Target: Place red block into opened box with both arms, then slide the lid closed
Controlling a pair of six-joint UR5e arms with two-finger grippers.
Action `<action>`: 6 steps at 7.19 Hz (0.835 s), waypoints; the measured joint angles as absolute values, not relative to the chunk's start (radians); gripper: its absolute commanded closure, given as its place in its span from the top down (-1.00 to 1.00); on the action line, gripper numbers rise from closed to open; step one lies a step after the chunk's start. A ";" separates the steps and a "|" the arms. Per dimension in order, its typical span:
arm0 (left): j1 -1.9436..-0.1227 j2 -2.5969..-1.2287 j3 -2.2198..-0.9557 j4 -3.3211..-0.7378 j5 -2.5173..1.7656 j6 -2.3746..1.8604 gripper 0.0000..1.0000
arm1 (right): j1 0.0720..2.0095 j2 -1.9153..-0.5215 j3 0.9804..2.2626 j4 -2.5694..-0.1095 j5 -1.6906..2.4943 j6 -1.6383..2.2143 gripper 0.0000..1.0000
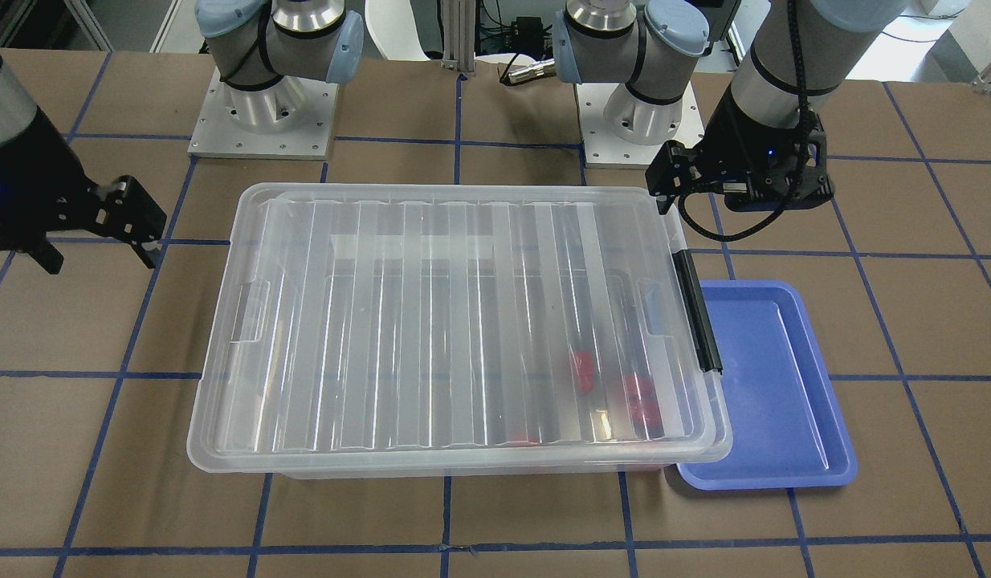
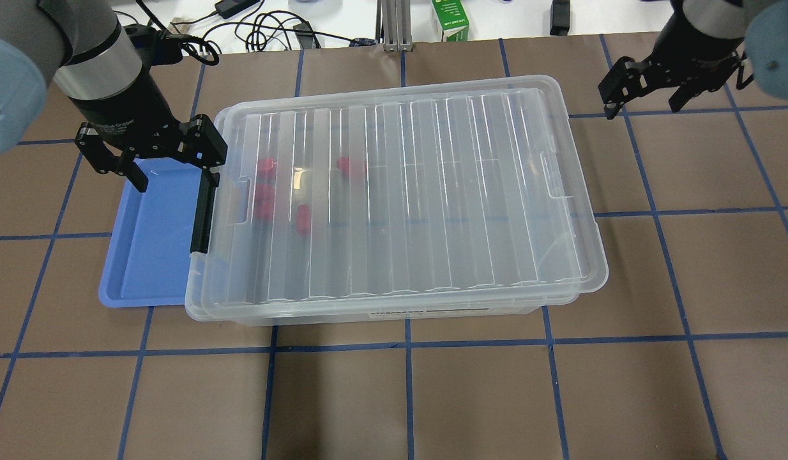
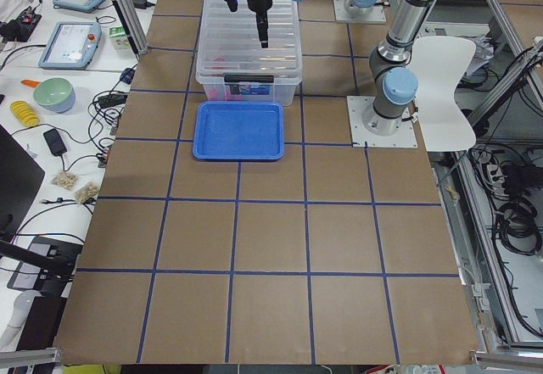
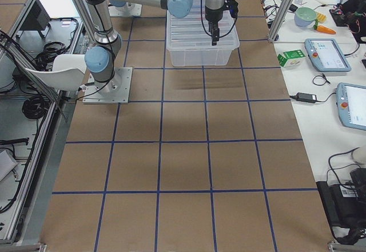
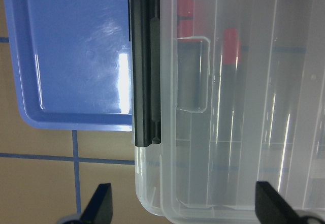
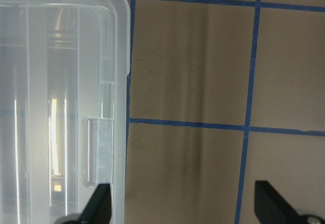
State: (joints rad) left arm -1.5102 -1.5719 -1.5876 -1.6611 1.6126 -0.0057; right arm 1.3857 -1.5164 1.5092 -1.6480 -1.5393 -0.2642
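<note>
The clear box [image 2: 394, 310] stands mid-table with the ribbed lid [image 2: 432, 191] lying flat over it. Several red blocks [image 2: 347, 166] show through the lid near the black latch [image 2: 202, 214] end; which is the task's red block I cannot tell. My left gripper [image 2: 174, 167] hangs open high above that latch end, and in the left wrist view its fingertips straddle the box corner [image 5: 152, 203]. My right gripper [image 2: 643, 99] is open over bare table beyond the box's other end, apart from it. In the front view the blocks [image 1: 582, 371] sit near the front right.
A blue tray [image 2: 145, 255] with nothing in it lies against the latch end of the box, partly under my left gripper. Brown table with blue tape lines surrounds the box. Cables and a green carton [image 2: 451, 19] lie past the far edge.
</note>
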 measured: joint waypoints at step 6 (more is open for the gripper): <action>-1.518 -1.572 -1.594 -1.658 1.611 -0.009 1.00 | 1.562 -1.562 1.483 -1.570 -1.555 -0.021 1.00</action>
State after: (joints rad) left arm -1.5179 -1.5718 -1.5938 -1.6583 1.6108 -0.0092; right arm 1.5620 -1.5621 1.4827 -1.5700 -1.5550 -0.0208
